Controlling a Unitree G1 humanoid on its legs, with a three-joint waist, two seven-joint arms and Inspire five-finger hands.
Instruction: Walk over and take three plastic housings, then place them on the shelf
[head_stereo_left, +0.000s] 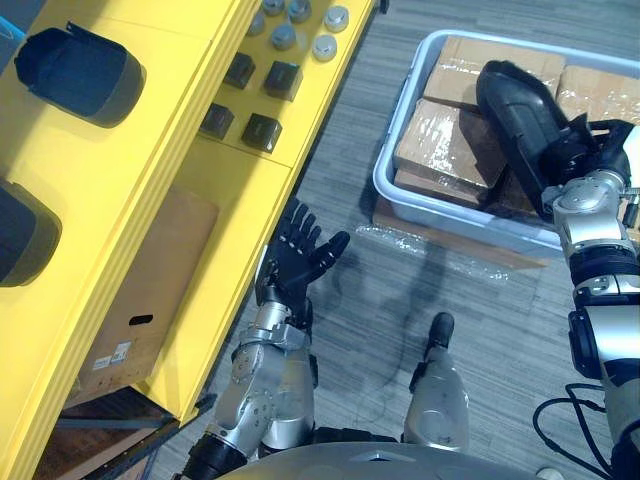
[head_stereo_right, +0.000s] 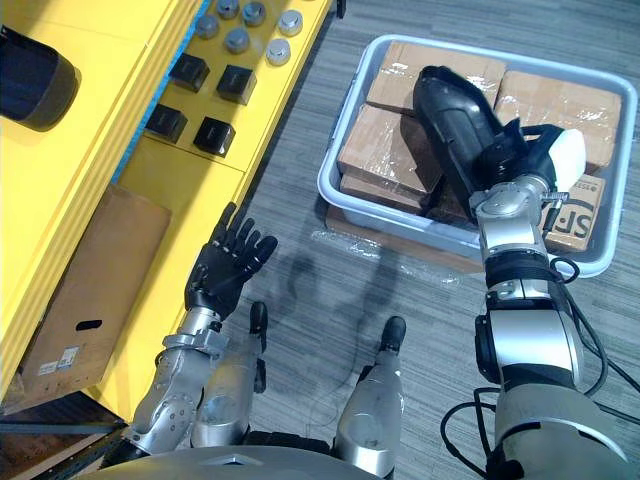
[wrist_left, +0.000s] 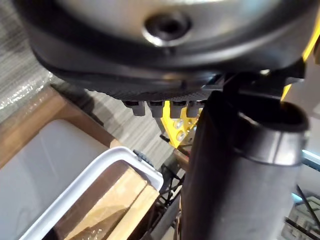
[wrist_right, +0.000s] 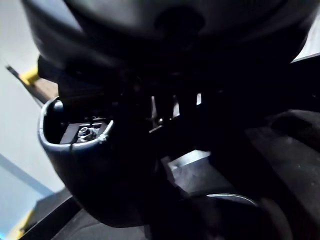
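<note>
My right hand (head_stereo_right: 520, 155) is clenched round a dark housing (head_stereo_right: 455, 112) above the bin (head_stereo_left: 450, 224) of wrapped boxes (head_stereo_right: 385, 140). My left hand (head_stereo_left: 297, 258) hangs released, fingers spread.

Workshop storeroom: yellow parts shelf (head_stereo_left: 150, 180), tote (head_stereo_left: 460, 222) of boxes (head_stereo_left: 435, 140).

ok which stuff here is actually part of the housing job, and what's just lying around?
Job:
- dark plastic housing, gripped in the right hand
- two dark housings on the yellow shelf
- left hand, open, beside the shelf

Lying about:
- small black cubes
- grey round caps
- brown cardboard box under the shelf
- film-wrapped brown boxes in the pale grey bin
</note>
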